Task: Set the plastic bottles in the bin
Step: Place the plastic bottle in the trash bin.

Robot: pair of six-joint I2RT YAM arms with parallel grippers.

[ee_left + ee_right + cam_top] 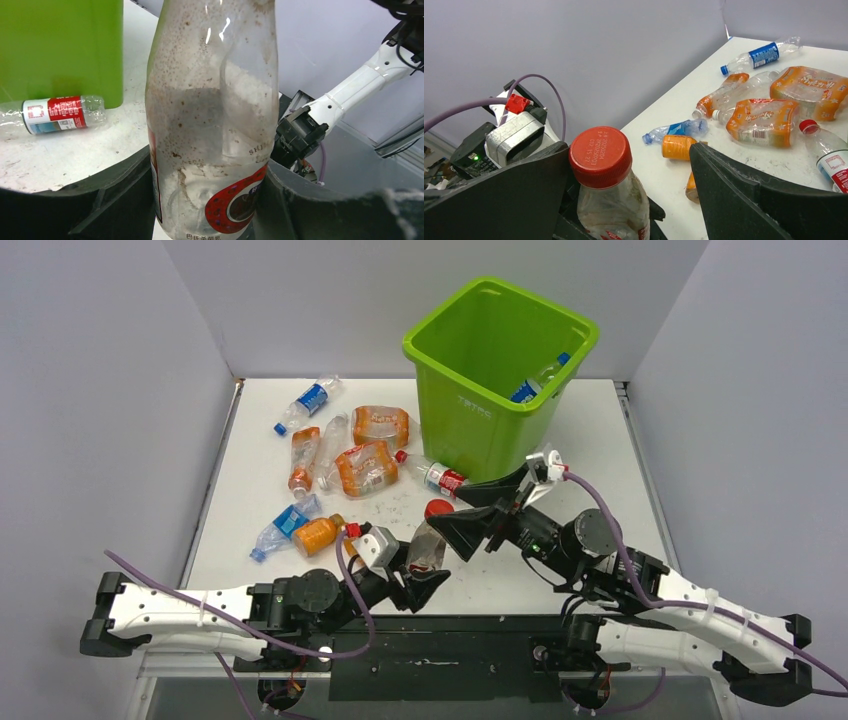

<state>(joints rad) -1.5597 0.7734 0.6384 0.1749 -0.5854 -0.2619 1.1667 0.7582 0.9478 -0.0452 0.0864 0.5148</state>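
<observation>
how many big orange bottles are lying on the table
2. One big orange bottle lies left of the bin; the second big orange bottle sits just nearer the arms beside it. Others may be hidden inside the bin.

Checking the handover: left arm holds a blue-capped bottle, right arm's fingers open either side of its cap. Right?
The cap is red, not blue, as the right wrist view shows. The left gripper holds the bottle; the right gripper has its fingers open either side of the cap.

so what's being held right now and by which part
The left gripper clamps the red-capped bottle by its lower body; the right gripper stands open around the cap.
</observation>
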